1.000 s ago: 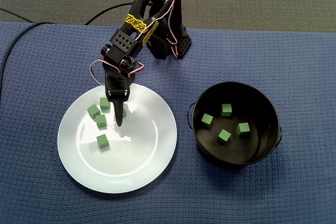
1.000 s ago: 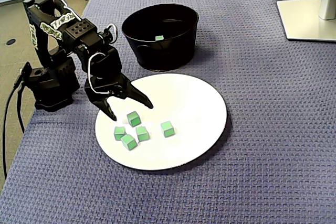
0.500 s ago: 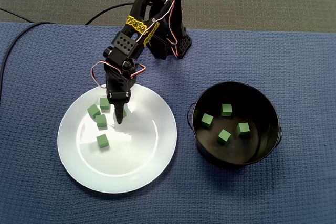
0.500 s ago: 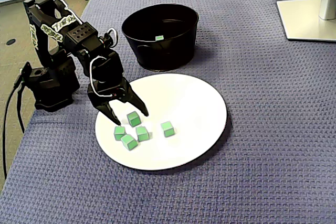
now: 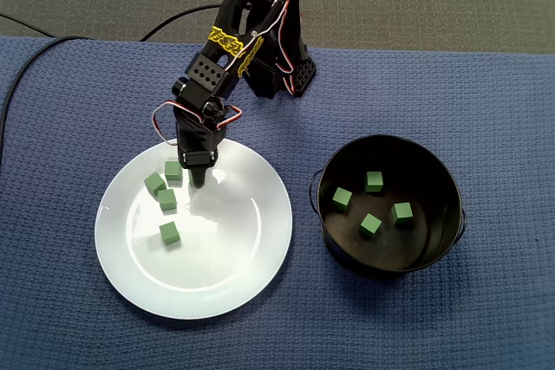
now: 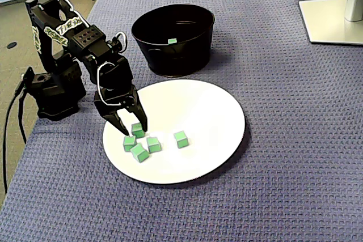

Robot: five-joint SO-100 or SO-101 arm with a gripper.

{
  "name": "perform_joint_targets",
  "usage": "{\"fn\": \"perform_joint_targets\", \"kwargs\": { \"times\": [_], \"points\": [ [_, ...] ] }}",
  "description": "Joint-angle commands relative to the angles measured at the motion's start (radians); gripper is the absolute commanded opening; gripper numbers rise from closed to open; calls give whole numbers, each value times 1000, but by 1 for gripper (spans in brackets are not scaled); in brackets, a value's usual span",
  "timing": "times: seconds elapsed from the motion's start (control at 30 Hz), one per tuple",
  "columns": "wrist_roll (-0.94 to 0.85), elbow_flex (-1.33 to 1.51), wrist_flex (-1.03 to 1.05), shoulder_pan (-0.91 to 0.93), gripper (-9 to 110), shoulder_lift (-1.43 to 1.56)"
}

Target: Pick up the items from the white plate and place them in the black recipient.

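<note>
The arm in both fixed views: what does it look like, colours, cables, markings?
A black arm with a yellow patterned sticker on one link, rows of round holes on the next, and red and white wire loops at the wrist. Its black gripper has two tapered, pointed fingers. A black cable leaves the base.

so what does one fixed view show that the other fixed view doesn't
Only in a fixed view: four green cubes lying inside the black pot. Only in a fixed view: the fingers straddling a fifth plate cube, contact unclear, plus a white stand base in the far corner. Both fixed views: the white plate, the pot, the arm and the blue cloth.
</note>
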Motion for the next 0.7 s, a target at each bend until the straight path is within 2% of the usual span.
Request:
{"fn": "perform_joint_targets", "kwargs": {
  "times": [0.0,0.2,0.43,0.57,0.67],
  "points": [
    [8,-3,-9,0,0,51],
    [23,-51,37,25,0,89],
    [158,-485,373,15,0,282],
    [278,-824,538,-123,0,354],
    [368,-1054,646,-341,0,359]
  ]
}}
